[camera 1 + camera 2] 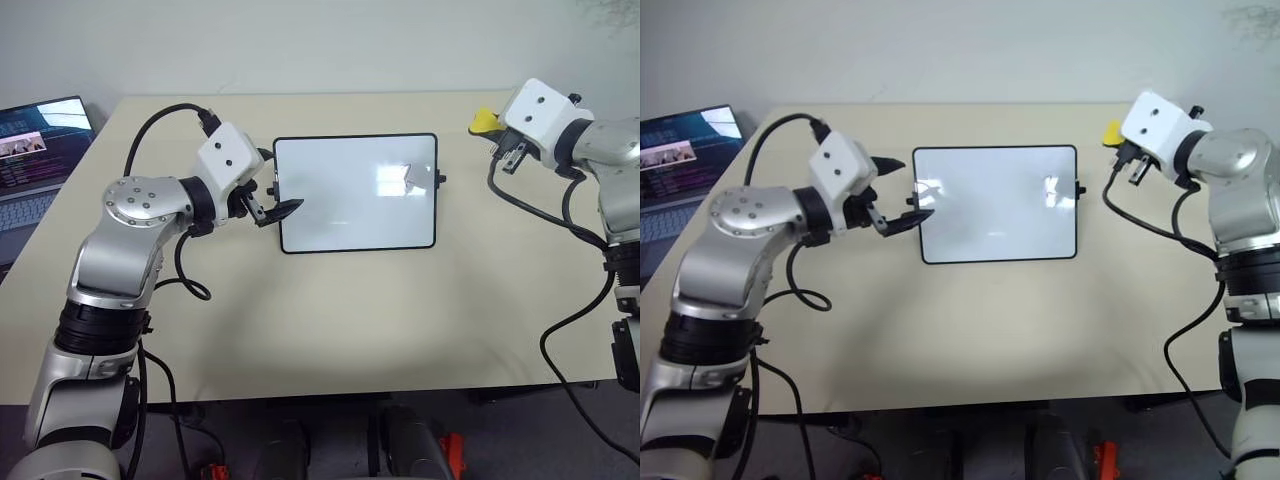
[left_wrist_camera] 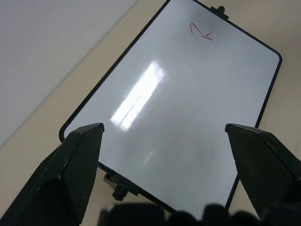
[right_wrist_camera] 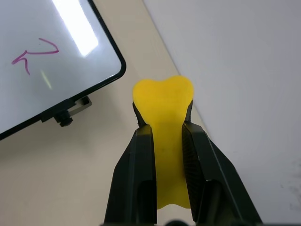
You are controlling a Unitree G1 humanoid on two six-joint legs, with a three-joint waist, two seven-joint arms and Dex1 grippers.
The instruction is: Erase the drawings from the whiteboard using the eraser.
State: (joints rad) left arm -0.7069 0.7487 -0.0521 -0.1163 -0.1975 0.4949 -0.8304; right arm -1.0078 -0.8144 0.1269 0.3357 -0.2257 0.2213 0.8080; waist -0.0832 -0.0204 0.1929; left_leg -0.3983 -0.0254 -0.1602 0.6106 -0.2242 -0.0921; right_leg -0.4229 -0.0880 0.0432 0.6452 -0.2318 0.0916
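My right claw (image 3: 162, 136) pinches the yellow eraser (image 3: 163, 106) beside the whiteboard (image 1: 355, 192), while my left claw (image 2: 164, 141) gapes wide over its other end, one drawing (image 3: 35, 54) remaining.

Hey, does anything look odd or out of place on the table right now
Nothing looks spilled or damaged. The whiteboard lies flat and square; one small drawing remains near its right edge. The eraser is squeezed out of shape in the right gripper.

Yellow eraser (image 3: 162, 113), glossy white black-framed whiteboard (image 1: 340, 215) bearing a seemingly reddish-purple mark (image 2: 201, 32).
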